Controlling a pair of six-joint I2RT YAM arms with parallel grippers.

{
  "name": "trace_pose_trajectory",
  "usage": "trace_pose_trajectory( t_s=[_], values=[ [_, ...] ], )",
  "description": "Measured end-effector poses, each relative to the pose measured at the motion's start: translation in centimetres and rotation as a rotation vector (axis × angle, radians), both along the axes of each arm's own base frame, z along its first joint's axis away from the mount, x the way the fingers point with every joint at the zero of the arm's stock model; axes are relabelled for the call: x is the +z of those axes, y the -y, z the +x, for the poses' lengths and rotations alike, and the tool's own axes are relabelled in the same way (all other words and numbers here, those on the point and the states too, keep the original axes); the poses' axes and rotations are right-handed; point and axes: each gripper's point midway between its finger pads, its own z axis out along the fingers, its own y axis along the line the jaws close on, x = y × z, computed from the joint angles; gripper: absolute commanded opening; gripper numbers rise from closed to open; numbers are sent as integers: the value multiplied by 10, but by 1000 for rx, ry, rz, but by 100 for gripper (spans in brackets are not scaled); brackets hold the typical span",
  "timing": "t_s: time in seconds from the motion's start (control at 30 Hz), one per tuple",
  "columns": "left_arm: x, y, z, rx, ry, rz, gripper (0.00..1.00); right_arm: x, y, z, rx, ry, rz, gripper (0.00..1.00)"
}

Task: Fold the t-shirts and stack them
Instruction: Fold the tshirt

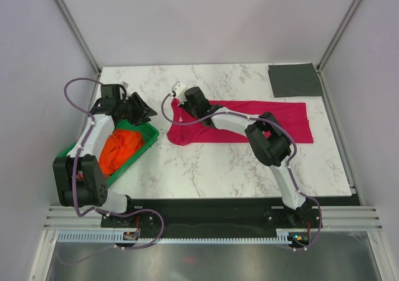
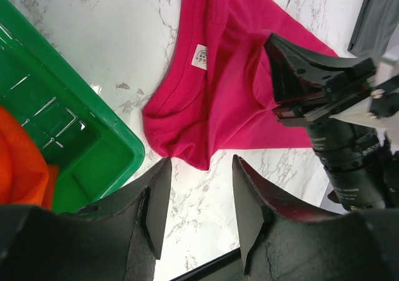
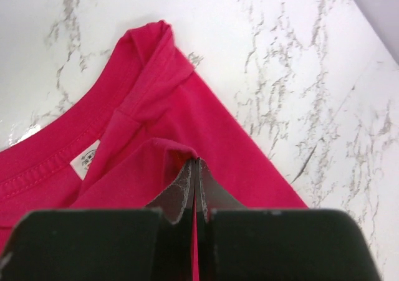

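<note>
pinching raised fold of crimson t-shirt (image 3: 218,125), right gripper (image 3: 196,164) clamped; left gripper (image 2: 201,169) spread, near green tray (image 2: 124,141).

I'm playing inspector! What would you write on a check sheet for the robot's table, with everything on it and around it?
Surface: white marble table, no spills seen.
Job's things: crimson t-shirt lying on the table; orange t-shirt bunched in the tray; dark grey t-shirt folded flat at the far right corner.
Clutter: green tray at the table's left edge.
Grippers: left gripper open, holding nothing; right gripper shut on the crimson t-shirt near its collar.
Cables: purple cables looping along the left arm.
Surroundings: pale walls, metal posts.
</note>
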Motion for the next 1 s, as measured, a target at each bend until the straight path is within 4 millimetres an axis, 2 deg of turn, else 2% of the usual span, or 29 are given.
trace_pose_trajectory(
  t_s=[0.13, 0.47, 0.7, 0.87, 1.0],
  values=[
    [-4, -1, -1, 6, -8, 6, 52, 10, 9, 10, -50, 13, 40, 0],
    [-5, 0, -2, 4, -11, 10, 52, 14, 35, 29, -168, 10, 90, 0],
    [-6, 6, -3, -12, -12, 14, 52, 27, 37, 40, -210, 19, 136, 0],
    [-7, 10, -4, -20, -12, 26, 52, 20, 41, 46, -240, 5, 144, 0],
    [-8, 23, -7, -52, -12, 37, 52, 8, 48, 48, -266, -17, 134, 0]
  ],
)
